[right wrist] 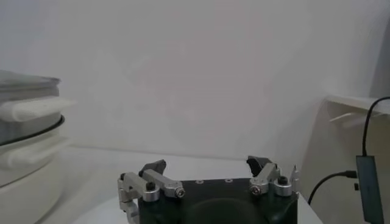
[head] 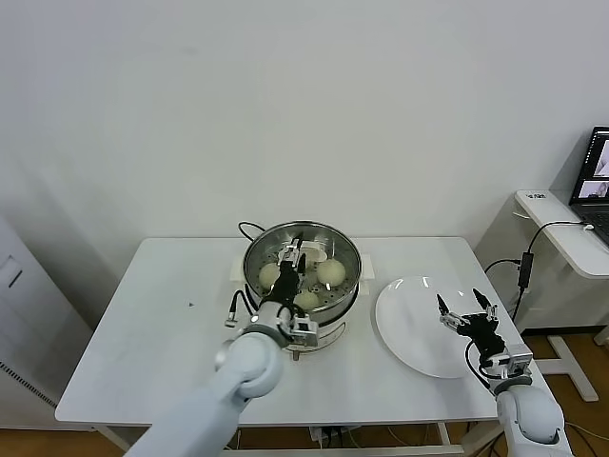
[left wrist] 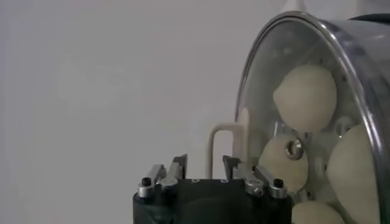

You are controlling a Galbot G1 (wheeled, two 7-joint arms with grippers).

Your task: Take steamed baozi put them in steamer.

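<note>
Smooth cream-white baozi [head: 330,272] sit inside the shiny steel steamer [head: 344,249] on the desk [head: 162,314]; left gripper [head: 293,252] hovers spread above them, right gripper [head: 466,309] spread over the white plate [head: 404,328]

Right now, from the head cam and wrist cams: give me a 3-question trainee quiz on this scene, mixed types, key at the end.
1. True or false: the plate has buns on it.
2. Multiple choice: where is the left gripper? A) over the plate B) over the steamer, jaws apart and holding nothing C) parked off the table
3. Fill in: the right gripper hovers open over the ____.

Key
1. False. The plate is bare; the buns sit in the steamer, and the left wrist view shows four of them under the glass lid.
2. B
3. plate
</note>
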